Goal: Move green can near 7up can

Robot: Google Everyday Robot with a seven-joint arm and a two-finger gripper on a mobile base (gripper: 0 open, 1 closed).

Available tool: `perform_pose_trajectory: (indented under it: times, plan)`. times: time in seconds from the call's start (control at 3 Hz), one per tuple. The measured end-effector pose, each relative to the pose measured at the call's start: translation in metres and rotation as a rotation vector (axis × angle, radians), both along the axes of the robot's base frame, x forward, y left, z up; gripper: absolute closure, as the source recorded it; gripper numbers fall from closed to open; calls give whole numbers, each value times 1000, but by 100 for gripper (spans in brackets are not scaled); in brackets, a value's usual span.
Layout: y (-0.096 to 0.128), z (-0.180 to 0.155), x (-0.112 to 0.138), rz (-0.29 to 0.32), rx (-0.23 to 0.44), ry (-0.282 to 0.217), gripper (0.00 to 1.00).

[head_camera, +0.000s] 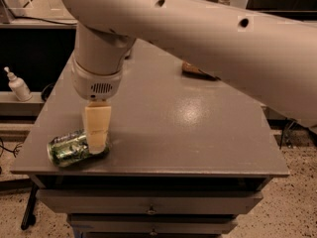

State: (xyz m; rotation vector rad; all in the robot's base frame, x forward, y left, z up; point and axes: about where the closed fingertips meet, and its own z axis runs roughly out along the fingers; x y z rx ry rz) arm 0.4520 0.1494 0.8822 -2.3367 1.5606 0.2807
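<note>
1. Nearest the camera, below the table's front edge, is a stack of grey drawers point(148, 202) with small knobs in the middle.
2. The table point(198, 138) has a flat, dull grey top with a soft patch of reflected light near its middle.
3. The green can point(67, 149) lies on its side close to the table's front-left corner, just behind the front edge. Its long axis runs roughly along that edge.
4. Its body is dark green, mottled with lighter green patches and black print. The left end, turned towards the camera, shows a silvery rim. Glossy highlights run along its curved side.
5. The gripper point(98, 142) hangs down at a slant at the can's right end. Its cream-coloured lower part stands in front of that end and hides it. The tip is well above the table top.
6. I cannot tell whether the jaws are open, closed, or holding the can, since only one cream face shows.
7. Above the gripper is a round white wrist housing point(99, 78) with a small grille of holes.
8. The thick white arm point(208, 38) sweeps from the wrist up and across to the right, filling the upper part of the view.
9. Farther back on the table, a brownish thing point(194, 71) lies partly hidden by the arm.
10. Off the table to the left, a small white pump bottle point(19, 86) stands on a lower ledge.
</note>
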Motion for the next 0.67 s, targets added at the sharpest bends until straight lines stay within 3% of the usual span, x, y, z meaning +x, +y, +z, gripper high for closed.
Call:
perform_pose_trajectory:
  times: [0.67]
  plan:
    - [28,-23,-13,-75,19,26,0]
